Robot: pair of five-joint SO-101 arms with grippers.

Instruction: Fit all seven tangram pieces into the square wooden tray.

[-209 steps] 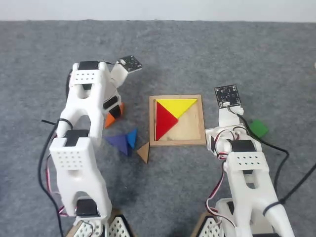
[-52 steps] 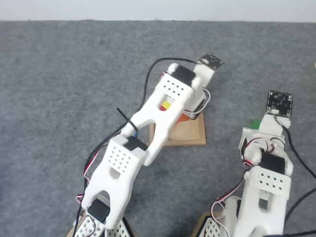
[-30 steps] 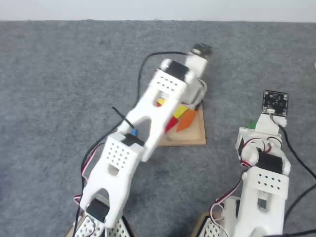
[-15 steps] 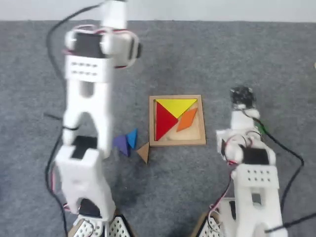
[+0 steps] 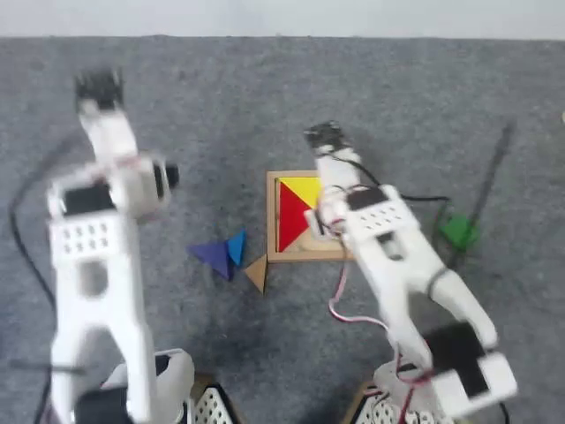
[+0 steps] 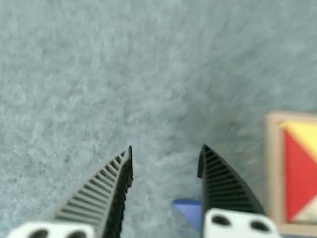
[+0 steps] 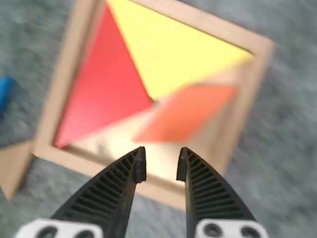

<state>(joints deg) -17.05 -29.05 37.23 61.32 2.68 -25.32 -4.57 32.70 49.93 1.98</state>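
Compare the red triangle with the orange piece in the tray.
The red triangle is large and three-sided; the orange piece is smaller and four-sided, a parallelogram. The red triangle lies along a wall of the tray; the orange piece sits nearer the middle with bare wood beside it. Both lie flat inside the tray.

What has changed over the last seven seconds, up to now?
The left end effector carried the orange piece from the carpet left of the tray into it, let go and pulled back; it now hangs open over carpet. The right end effector swung from beside the green piece to over the tray, part shut. The red triangle, yellow triangle, blue piece, purple piece, tan piece and green piece stayed put.
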